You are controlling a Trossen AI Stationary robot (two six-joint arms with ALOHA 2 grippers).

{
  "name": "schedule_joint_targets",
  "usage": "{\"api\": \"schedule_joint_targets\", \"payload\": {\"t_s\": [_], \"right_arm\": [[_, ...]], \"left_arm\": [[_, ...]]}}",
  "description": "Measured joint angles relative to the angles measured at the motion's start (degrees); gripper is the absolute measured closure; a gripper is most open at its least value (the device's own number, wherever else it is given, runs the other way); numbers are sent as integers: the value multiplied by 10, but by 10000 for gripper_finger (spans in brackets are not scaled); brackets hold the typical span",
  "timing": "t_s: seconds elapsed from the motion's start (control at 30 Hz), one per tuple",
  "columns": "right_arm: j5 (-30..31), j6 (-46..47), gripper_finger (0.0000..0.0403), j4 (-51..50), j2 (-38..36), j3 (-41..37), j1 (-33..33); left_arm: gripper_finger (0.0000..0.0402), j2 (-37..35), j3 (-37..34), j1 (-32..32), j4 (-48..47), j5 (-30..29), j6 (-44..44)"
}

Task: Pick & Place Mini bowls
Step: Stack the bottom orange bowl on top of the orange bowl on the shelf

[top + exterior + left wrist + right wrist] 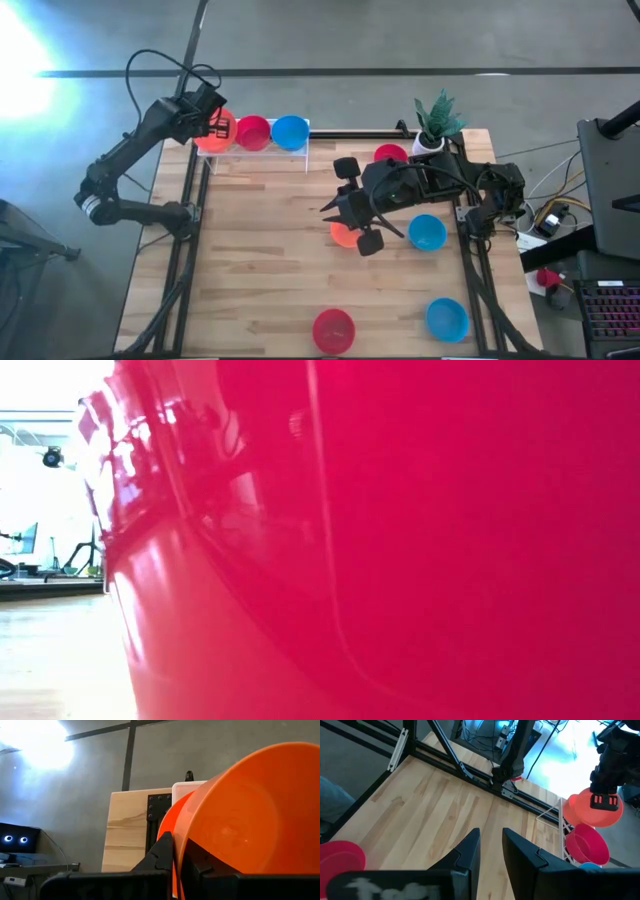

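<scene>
In the high view my left gripper (212, 128) is at the white wire rack (305, 150) on the far left of the table, shut on an orange mini bowl (207, 138). A red bowl (253, 132) and a blue bowl (290, 131) stand upright in the rack beside it. My right gripper (333, 208) hovers open over mid-table, touching nothing, with a second orange bowl (341, 236) partly hidden below it. More bowls rest on the table: red (390, 154), blue (427, 232), red (333, 330) and blue (447, 318). My left gripper (179, 855) pinches the orange bowl's rim (178, 832) between its two fingers, one finger (162, 852) on the outer wall and the other (199, 861) inside the hollow. The bowl is held with its opening facing mostly up, at the rack's left end.
A small white pot with a green plant (437, 120) stands at the far edge near the right arm. The near red bowl (400, 540) fills the low view. Bare wood lies in the table's left and middle part (260, 260). Black frame rails run along both sides.
</scene>
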Motion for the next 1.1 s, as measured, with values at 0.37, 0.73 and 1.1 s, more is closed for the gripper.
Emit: {"api": "schedule_joint_targets", "payload": {"t_s": [0.37,0.73,1.1], "right_arm": [[0,0,323,0,0,0,0],[0,0,323,0,0,0,0],[0,13,323,0,0,0,0]], "left_arm": [[388,0,0,0,1,-3,-1],[373,0,0,0,1,0,-11],[335,0,0,0,1,4,-1]]}}
